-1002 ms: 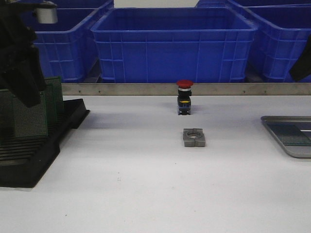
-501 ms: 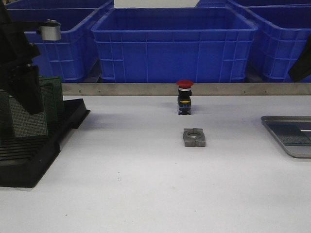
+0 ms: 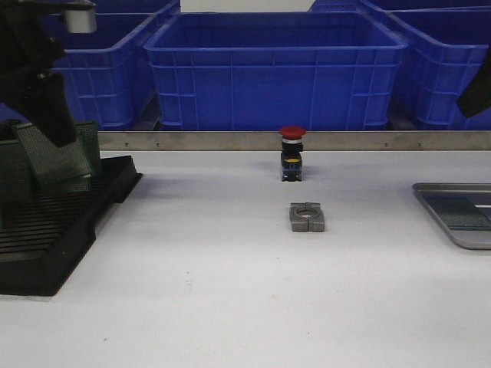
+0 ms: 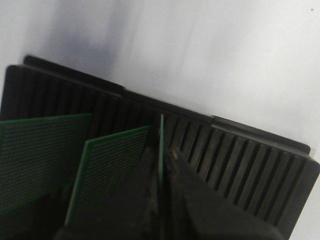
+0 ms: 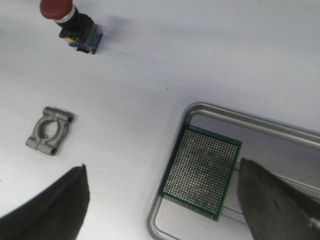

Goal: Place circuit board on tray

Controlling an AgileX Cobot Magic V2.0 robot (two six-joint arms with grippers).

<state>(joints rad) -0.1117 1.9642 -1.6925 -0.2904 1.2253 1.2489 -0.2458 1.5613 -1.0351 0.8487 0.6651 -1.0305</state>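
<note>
While left claw [image 4: 161, 165] pinches one board [image 3: 52, 156], rack [image 4: 240, 165] keeps at least three.

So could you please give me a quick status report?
Left tool shut on circuit board, lifted tilted above rack. Right tool open above tray. One board already in tray.

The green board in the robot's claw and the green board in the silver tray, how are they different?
The held circuit board hangs tilted, pinched by the left gripper above the black rack; the tray's circuit board lies flat and free in the tray. One is at the table's left, the other right. Both are green and dotted with holes.
</note>
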